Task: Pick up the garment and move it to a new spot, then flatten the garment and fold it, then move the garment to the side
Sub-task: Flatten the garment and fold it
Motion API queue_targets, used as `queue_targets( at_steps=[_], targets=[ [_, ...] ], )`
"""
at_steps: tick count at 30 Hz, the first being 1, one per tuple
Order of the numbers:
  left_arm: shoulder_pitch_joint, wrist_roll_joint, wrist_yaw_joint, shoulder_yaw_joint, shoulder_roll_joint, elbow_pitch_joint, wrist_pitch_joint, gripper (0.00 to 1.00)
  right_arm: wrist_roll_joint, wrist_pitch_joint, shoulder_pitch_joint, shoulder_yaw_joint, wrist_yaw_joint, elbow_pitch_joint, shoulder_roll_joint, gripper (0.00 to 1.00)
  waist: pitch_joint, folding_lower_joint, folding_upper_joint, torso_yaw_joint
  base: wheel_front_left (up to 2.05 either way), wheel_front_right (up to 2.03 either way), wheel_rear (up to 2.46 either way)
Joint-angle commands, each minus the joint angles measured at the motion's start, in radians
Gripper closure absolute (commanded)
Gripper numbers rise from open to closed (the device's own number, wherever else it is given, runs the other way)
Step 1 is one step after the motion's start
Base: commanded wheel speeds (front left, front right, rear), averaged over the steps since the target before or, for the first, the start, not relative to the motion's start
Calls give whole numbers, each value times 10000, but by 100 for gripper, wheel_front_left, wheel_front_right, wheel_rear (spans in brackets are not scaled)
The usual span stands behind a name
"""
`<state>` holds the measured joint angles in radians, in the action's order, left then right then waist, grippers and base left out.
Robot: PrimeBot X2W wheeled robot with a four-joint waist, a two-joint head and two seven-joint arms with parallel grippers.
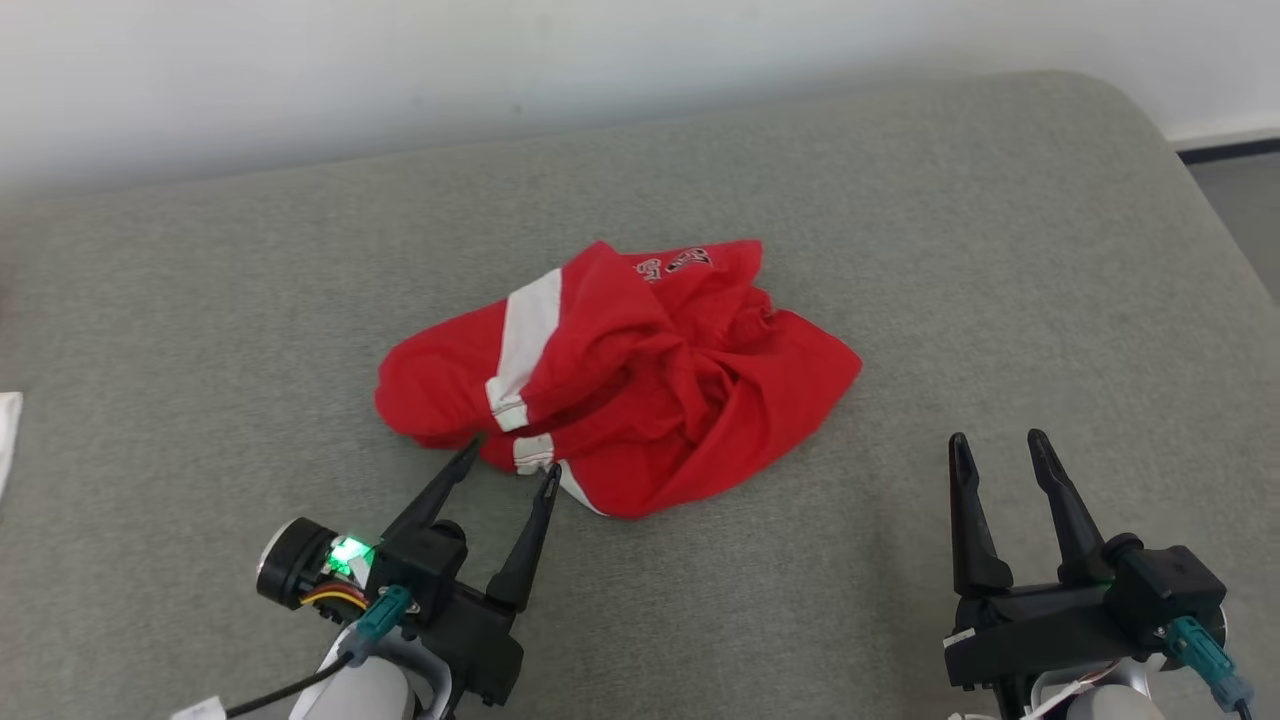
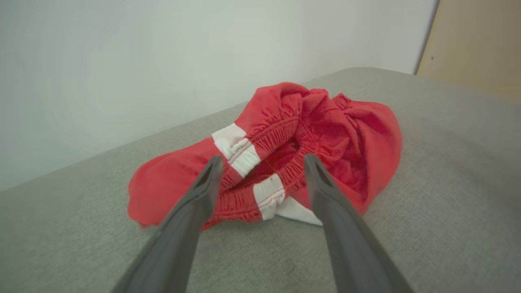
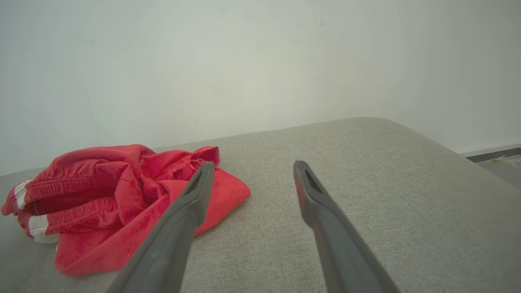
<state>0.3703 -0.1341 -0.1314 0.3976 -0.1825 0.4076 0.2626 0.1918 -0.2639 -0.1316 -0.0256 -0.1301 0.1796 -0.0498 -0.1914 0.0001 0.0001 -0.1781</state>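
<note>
The garment (image 1: 620, 375) is a red pair of shorts with white side stripes and an elastic waistband, lying crumpled in the middle of the grey padded surface (image 1: 900, 230). My left gripper (image 1: 510, 458) is open at the garment's near left edge, its fingertips at the waistband. In the left wrist view the garment (image 2: 346, 134) lies just beyond the open left gripper (image 2: 260, 162), with the waistband between the fingers. My right gripper (image 1: 998, 440) stands open to the right of the cloth, apart from it. In the right wrist view the garment (image 3: 101, 203) lies to the left of the open right gripper (image 3: 250, 167).
A white wall (image 1: 500, 60) runs behind the surface. The surface's rounded far right corner (image 1: 1130, 110) drops to a grey floor (image 1: 1250, 200). A scrap of white cloth (image 1: 8, 430) shows at the left edge.
</note>
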Motion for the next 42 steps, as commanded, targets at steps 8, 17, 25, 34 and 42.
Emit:
queue_targets(
  at_steps=[8, 17, 25, 34, 42],
  targets=[
    [1036, -497, 17, 987, -611, 1261, 27, 0, 283, -9, -159, -89, -13, -36, -10, 0, -623, -1, -1, -995, 0, 0, 0],
    [2094, -751, 18, 1661, -924, 2466, -111, 0, 384, -9, -205, -137, -13, -43, -10, 0, -753, -1, -1, -1210, 0, 0, 0],
    [2150, -1168, 18, 1814, -918, 2944, -155, 100, 371, -7, -52, 40, -13, -34, -8, 0, -514, -1, -1, -928, 0, 0, 0],
    [1628, -1681, 85, 1671, -459, 1699, -7, 100, 233, -7, 174, 107, -13, 44, -11, 0, 104, -1, -1, -49, 0, 0, 0],
    [-136, -2422, 817, 1357, -296, -350, -219, 100, 150, -9, 364, 272, -13, 99, -13, 0, 423, -1, -1, 812, 0, 0, 0]
  ],
)
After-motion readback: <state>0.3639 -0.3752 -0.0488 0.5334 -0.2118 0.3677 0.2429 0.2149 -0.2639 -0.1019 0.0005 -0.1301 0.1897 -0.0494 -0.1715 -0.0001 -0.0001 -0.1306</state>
